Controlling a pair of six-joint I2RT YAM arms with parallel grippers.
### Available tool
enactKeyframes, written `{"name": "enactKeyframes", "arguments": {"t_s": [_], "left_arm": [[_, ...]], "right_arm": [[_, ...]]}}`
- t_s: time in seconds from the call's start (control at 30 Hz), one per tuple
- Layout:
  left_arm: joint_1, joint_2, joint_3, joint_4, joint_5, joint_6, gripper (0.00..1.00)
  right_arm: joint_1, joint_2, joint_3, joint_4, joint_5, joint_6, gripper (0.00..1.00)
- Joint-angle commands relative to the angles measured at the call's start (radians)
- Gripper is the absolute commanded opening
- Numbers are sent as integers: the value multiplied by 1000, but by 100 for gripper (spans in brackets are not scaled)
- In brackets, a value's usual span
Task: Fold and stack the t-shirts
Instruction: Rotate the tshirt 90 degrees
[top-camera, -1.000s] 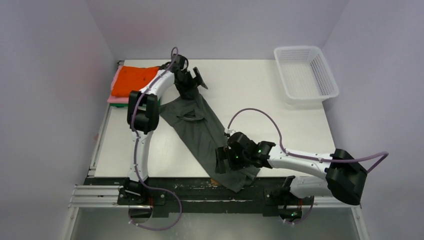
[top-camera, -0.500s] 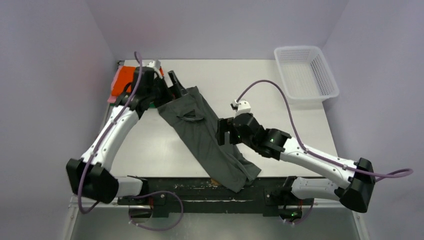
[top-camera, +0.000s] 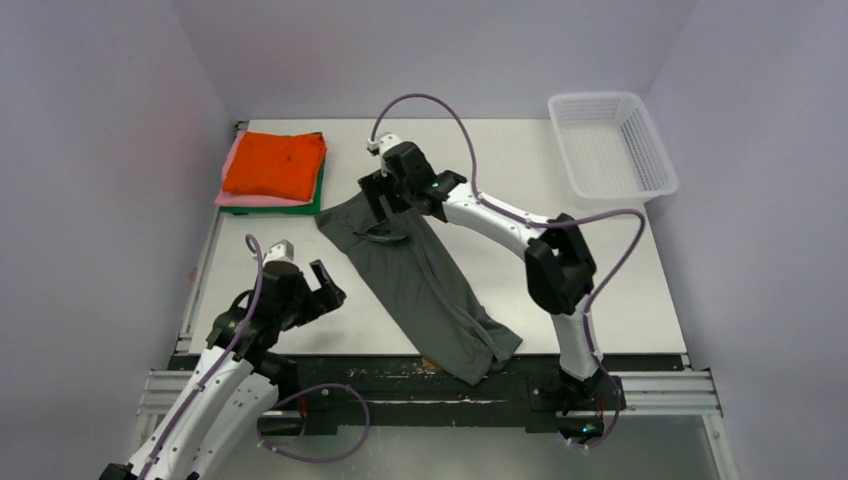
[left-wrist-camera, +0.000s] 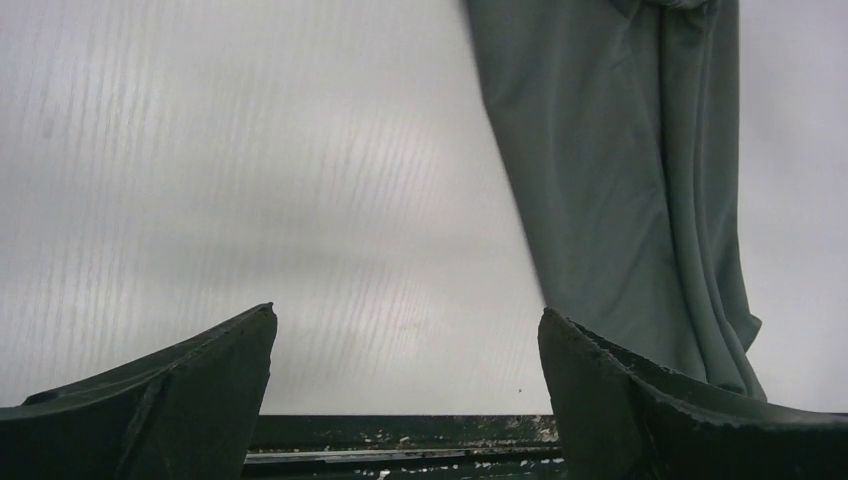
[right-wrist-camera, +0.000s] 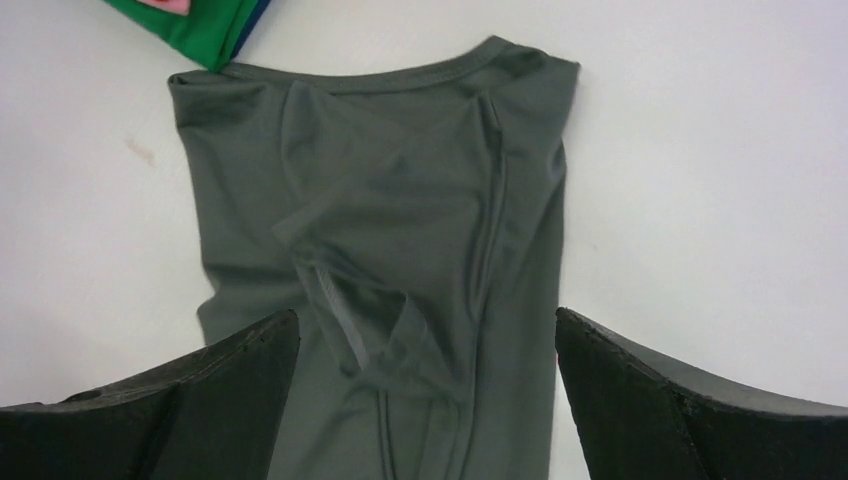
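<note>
Dark grey t-shirt (top-camera: 420, 280) lies on the white table (top-camera: 600, 260) as a long narrow strip. It runs on a slant from the near edge, where its end droops just over the rim, up toward the far left.

Nearest the arms' bases, the left gripper (top-camera: 320, 285) hovers over bare table beside the strip's near half, its jaws spread wide and holding nothing. A second ago this arm was stretched out to the shirt's far end, and it has since drawn right back.

Farther out, the right gripper (top-camera: 385, 198) hangs above the shirt's far end with its jaws wide apart either side of the cloth, not yet pinching it. A second ago it was low over the near end, so the two arms have swapped ends. The shirt itself has barely shifted. Judging by this, the lengthwise folds look done and the right arm appears placed to take the far end for a crosswise fold.

Beyond, at the far left, sit the folded orange t-shirt (top-camera: 275, 165), pink t-shirt (top-camera: 228, 198) and green t-shirt (top-camera: 312, 195) in a stack that almost touches the grey shirt's corner. A white mesh basket (top-camera: 612, 145) stands at the far right, well apart.

No brand, label or writing can be read anywhere.
</note>
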Motion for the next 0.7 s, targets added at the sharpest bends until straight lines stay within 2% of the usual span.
{"name": "enactKeyframes", "arguments": {"t_s": [0.0,0.1,0.23,0.3,0.47,0.67], "left_arm": [[-3,-56,-49,-59,-23,-61,100],[-5,-73,-69,-44,6,-73,100],[-5,-79,-71,-37,0,-67,100],[-5,-76,-65,-45,-8,-65,100],[-5,-67,-60,-43,-25,-67,100],[-5,-12,-36,11,-16,-48,100]], "right_arm": [[8,217,227,-77,-50,-166,95],[22,362,367,-107,-118,-241,95],[50,522,491,-155,-94,-304,95],[46,564,518,-164,-76,-277,95],[5,587,452,-149,0,-210,96],[-145,635,523,-239,41,3,96]]}}
